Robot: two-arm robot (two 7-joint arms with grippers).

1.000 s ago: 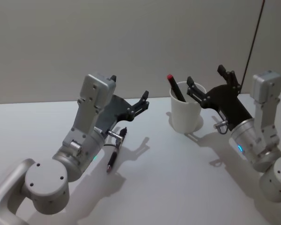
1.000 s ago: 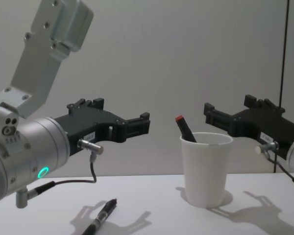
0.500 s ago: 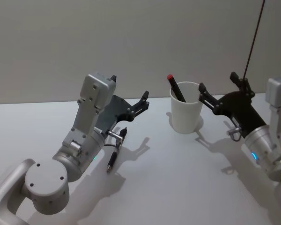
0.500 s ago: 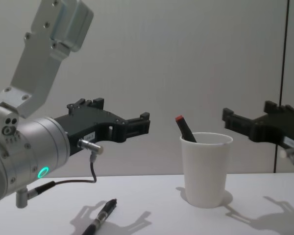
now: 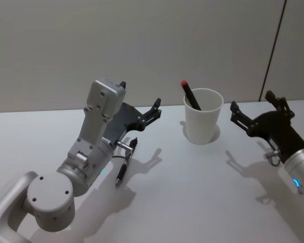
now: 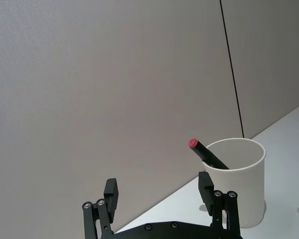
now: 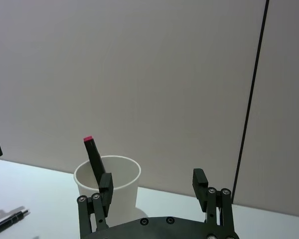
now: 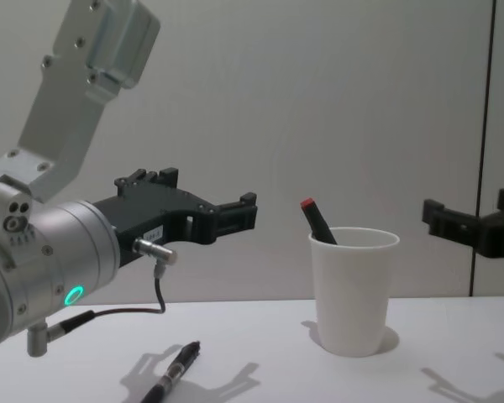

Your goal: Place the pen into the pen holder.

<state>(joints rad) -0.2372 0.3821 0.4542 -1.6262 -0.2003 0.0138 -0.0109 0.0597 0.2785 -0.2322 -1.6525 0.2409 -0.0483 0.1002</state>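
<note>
The pen holder, a white paper cup, stands upright at the back of the table. A black pen with a red cap leans inside it, its cap above the rim. A second black pen lies flat on the table under my left arm. My left gripper hangs open and empty above that pen, left of the cup. My right gripper is open and empty, in the air to the right of the cup and apart from it.
The white table ends at a plain grey wall just behind the cup. A dark vertical seam runs down the wall at the right. Open table surface lies between the two arms.
My right gripper has drawn back to the right, from right beside the cup's rim to well apart from it. The left arm, the cup and both pens have not moved.
</note>
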